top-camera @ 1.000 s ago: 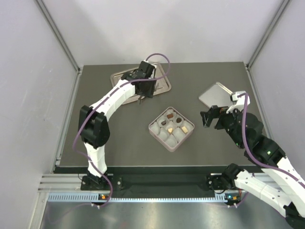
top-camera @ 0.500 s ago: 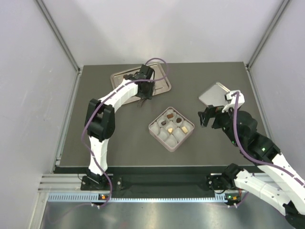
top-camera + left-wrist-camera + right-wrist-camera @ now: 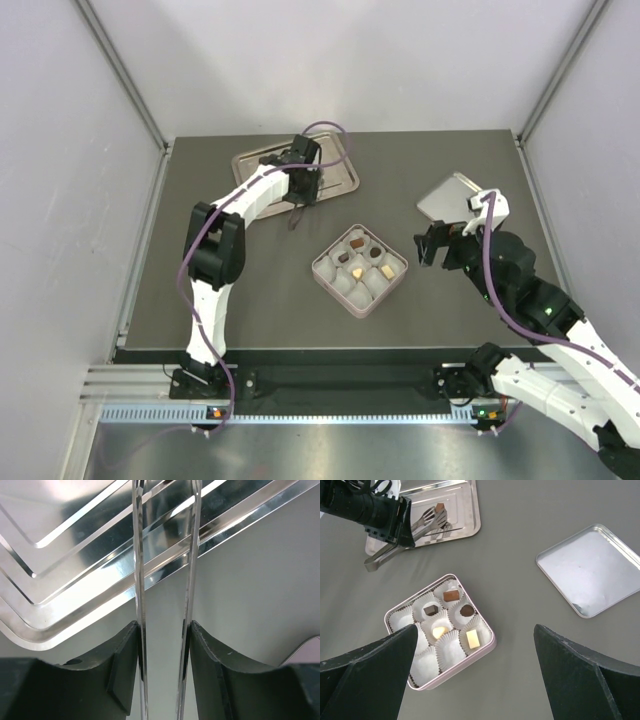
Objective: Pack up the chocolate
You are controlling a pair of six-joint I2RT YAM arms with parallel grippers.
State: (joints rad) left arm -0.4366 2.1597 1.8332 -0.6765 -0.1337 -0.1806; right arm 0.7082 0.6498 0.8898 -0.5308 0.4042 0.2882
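The tiny chocolate [image 3: 440,506] looks light and easily marred, so the left pincer [image 3: 163,630], clamping tongs [image 3: 379,560], should nip its flat sides.

Bright, even overhead light, faint soft shadows, mirror glare streaking the silver tray [image 3: 70,595], sharp focus

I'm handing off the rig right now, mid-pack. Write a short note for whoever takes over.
Left pincer: shut on metal tongs, nothing seen in them, beside the silver tray.
Right pincer: open, empty, hovering right of the pink box.
Done: five chocolates sit in the box's paper cups; four cups are empty.
Left: one brown piece on the tray, next to the tips of the held tongs. A square silver plate, possibly the lid, lies on the table's right.
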